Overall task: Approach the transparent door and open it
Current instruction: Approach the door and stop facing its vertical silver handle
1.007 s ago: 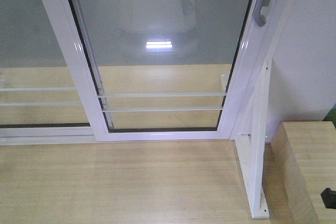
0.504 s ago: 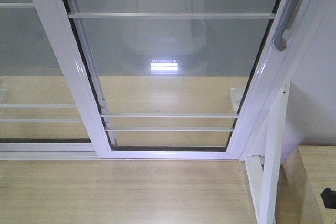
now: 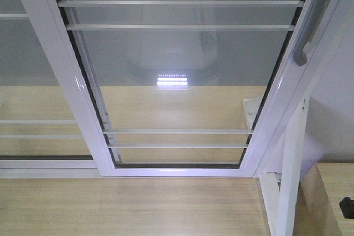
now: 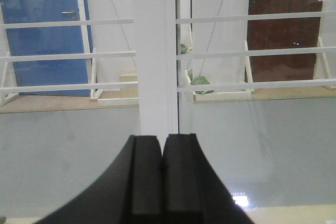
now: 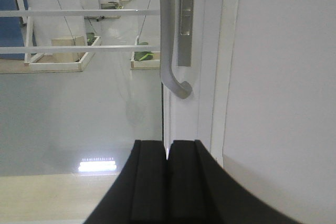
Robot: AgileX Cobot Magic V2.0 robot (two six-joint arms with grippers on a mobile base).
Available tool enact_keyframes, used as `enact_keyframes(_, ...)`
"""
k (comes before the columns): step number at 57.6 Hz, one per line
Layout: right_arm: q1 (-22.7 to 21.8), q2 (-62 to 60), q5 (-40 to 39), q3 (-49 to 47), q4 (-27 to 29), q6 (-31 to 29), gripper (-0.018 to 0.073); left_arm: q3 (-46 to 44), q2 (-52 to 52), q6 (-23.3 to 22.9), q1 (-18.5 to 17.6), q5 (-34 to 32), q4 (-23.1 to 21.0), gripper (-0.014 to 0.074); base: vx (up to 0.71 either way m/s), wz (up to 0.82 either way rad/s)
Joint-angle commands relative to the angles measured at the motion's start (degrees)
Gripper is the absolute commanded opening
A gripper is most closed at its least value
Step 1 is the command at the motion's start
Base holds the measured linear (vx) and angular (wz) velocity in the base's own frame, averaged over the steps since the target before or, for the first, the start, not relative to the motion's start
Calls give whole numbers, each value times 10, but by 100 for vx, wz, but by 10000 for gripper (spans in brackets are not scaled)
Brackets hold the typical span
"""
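- The transparent door (image 3: 177,81) fills the middle of the front view. It has a white frame and thin white bars across the glass.
- A wooden floor (image 3: 127,208) lies at 6 o'clock, right up to the bottom of the door.
- Another glass panel (image 3: 33,81) stands at 9 o'clock, partly behind the door's left edge.
- A white wall (image 3: 337,109) is at 3 o'clock, just beside the door's right edge.
- A white post (image 3: 290,181) stands at 5 o'clock, near the door's corner.
- The grey handle (image 3: 307,36) curves down at 2 o'clock on the door's right frame.
- The right gripper (image 5: 168,182) points at the frame, with the handle at its 12 o'clock. Its fingers are pressed together and hold nothing.
- The left gripper (image 4: 161,177) faces the glass, fingers squeezed together too, holding nothing.
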Motion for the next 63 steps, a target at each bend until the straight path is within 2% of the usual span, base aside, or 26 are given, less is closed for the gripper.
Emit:
enact_keyframes(1, -1, 11, -34, 8, -1, -4, -5, 14, 16, -5, -8, -42, -4, -6, -3, 7)
enact_keyframes(63, -2, 22, -31, 8, -1, -4, -5, 14, 17, -5, -1, -42, -4, -6, 0, 0)
